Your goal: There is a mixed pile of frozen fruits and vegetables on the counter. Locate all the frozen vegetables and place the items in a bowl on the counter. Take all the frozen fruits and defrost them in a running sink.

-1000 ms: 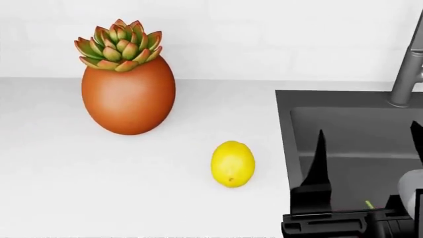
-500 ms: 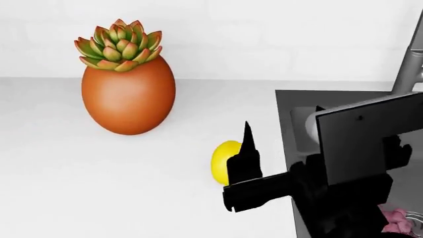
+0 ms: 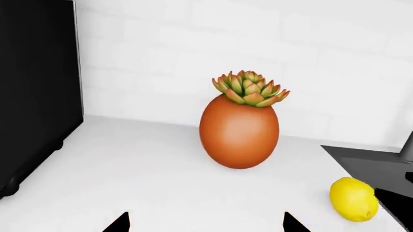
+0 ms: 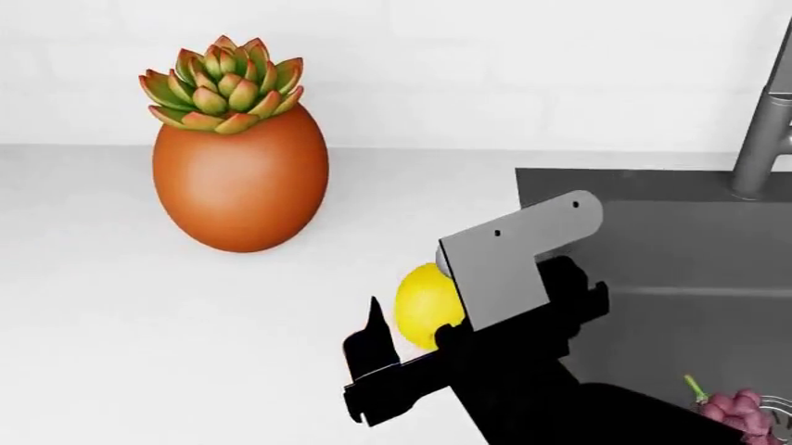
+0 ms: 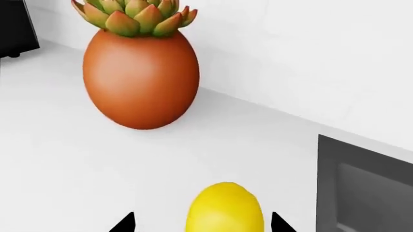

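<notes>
A yellow lemon (image 4: 418,301) lies on the white counter (image 4: 185,324), just left of the dark grey sink (image 4: 656,250). My right gripper (image 5: 201,220) is open, one fingertip on each side of the lemon (image 5: 225,208) with a gap on both sides. In the head view the right arm hides the lemon's right part. A purple-red grape bunch (image 4: 743,410) lies in the sink basin. My left gripper (image 3: 205,220) hangs open over bare counter, the lemon (image 3: 353,199) well off to its side. The frozen vegetables and the bowl are out of view.
An orange egg-shaped pot with a succulent (image 4: 241,176) stands at the back of the counter, left of the lemon. The steel tap (image 4: 765,120) rises behind the sink. A black appliance (image 3: 36,96) stands at the counter's far end.
My right arm has swung left from above the sink basin to the lemon, which now sits between its open fingers. The grape bunch now shows lying in the sink.
</notes>
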### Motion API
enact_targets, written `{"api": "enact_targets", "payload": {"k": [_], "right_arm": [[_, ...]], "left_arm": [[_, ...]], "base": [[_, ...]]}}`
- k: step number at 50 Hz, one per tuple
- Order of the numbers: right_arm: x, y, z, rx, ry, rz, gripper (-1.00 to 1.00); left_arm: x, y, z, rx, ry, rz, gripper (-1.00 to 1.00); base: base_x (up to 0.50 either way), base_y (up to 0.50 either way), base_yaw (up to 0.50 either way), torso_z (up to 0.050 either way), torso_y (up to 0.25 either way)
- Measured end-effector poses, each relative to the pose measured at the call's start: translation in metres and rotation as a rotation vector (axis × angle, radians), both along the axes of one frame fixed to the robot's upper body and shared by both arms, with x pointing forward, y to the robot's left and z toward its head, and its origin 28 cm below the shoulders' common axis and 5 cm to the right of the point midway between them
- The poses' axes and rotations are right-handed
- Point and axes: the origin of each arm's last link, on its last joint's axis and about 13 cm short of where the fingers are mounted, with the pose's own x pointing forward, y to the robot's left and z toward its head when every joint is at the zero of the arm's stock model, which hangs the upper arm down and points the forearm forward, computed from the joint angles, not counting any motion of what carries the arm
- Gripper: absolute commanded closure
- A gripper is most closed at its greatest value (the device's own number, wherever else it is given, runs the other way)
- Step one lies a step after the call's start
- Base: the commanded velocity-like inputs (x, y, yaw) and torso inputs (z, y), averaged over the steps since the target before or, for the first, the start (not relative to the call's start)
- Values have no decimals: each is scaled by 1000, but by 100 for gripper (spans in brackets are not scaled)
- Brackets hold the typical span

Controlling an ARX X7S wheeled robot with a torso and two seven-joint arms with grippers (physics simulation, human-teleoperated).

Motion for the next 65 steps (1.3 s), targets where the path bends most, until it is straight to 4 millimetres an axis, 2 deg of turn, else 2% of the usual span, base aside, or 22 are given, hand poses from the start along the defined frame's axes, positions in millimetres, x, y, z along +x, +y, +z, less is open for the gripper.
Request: {"api": "enact_targets", "payload": {"k": [17,32,47,56,57,65], "right_arm": [[13,2,-12,-22,26,-24,-100],[32,-3,-21,-19,58,-62,-100],[54,0,-33,48,133,-63,-100],[60,2,-43,87,180,-56,-100],[61,2,-44,87,184,-57,100],[60,-1,-43,94,175,-82,100]], "left_arm": [[-9,-3,-6,4,7,5,-100],[6,3,3,17,8,6,-100],[8,3,5,22,6,7,-100],[8,4,4,25,8,10,-100],[8,4,3,26,7,11,-100],[7,4,3,28,10,11,-100]], "base": [[0,0,0,0,0],[0,0,0,0,0],[0,0,0,0,0],[0,0,0,0,0],[0,0,0,0,0],[0,0,0,0,0]]}}
